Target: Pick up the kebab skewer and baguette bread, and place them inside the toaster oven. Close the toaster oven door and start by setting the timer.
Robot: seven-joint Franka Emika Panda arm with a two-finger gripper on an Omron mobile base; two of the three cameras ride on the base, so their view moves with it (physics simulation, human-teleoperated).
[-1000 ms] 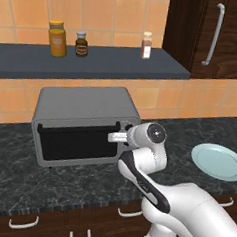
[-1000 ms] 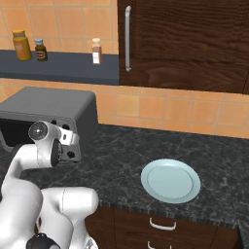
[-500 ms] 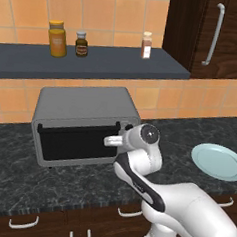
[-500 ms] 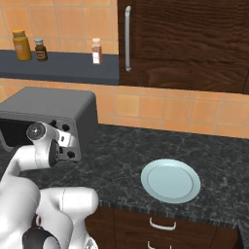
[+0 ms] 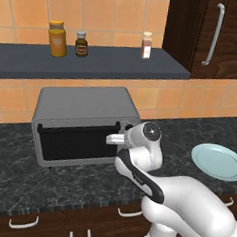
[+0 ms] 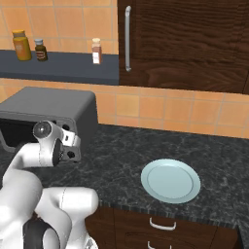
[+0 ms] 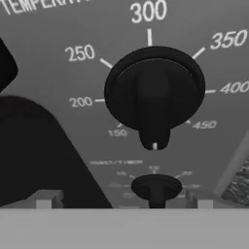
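While the gripper (image 7: 120, 199) hangs wide open and empty against the toaster oven (image 5: 85, 124), the timer knob (image 7: 156, 188) sits low at centre — below the big temperature knob (image 7: 154, 95) — between the fingertips.

Your robot arm (image 5: 185, 200) is glossy white, built of rounded, bulbous segments. Dark bands mark its joints. A round grey cap with a small bright centre sits on its wrist (image 5: 150, 133).

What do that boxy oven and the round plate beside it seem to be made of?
The toaster oven looks like brushed grey metal: a flat, matte sheen on top, with black, plastic-looking knobs. The plate seems glazed ceramic or glass, pale blue and smooth, though the rendering leaves that open.
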